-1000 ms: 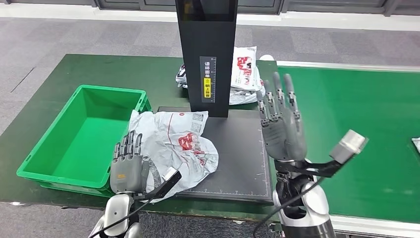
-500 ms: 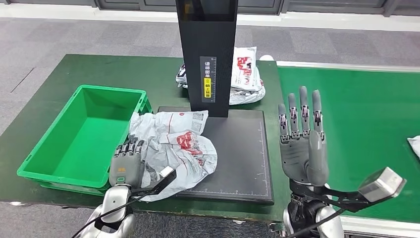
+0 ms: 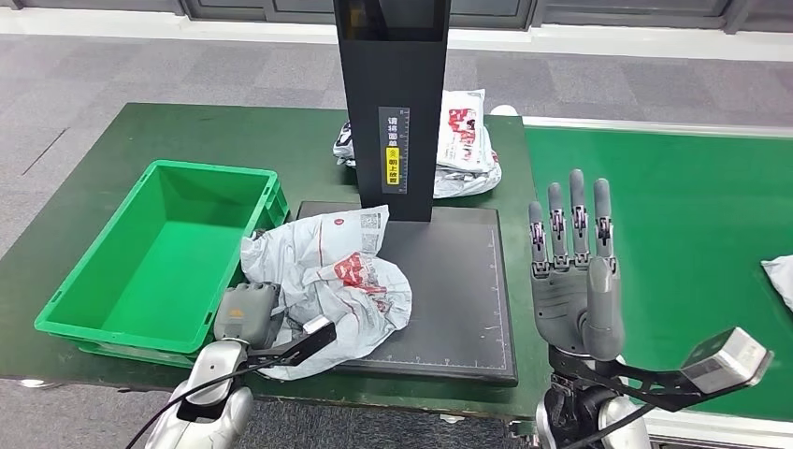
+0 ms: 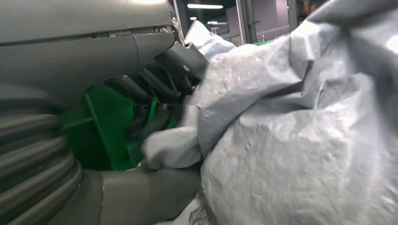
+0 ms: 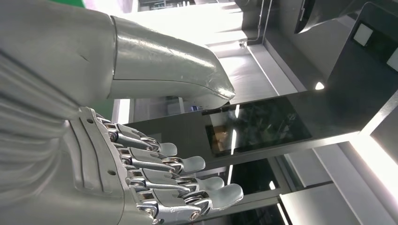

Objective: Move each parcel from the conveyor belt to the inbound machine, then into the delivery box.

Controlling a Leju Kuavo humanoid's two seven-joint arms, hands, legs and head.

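A crumpled grey parcel [image 3: 332, 281] with red print lies on the black plate [image 3: 449, 281] of the inbound machine, its left part bunched up beside the green delivery box [image 3: 159, 257]. My left hand [image 3: 245, 316] grips the parcel's left edge; in the left wrist view the fingers [image 4: 155, 93] and thumb close on a fold of the parcel [image 4: 300, 140]. My right hand [image 3: 572, 271] is raised to the right of the plate, fingers straight and apart, holding nothing. The right hand [image 5: 155, 183] also appears in the right wrist view.
The machine's black column [image 3: 393, 103] stands at the back of the plate. Behind it lie more bagged parcels [image 3: 463, 145]. The green conveyor belt [image 3: 673, 243] runs on the right, with another parcel [image 3: 779, 279] at the picture's right edge.
My left hand has curled its fingers onto the parcel's edge and bunched it up. My right hand has drawn back to the right, away from the column.
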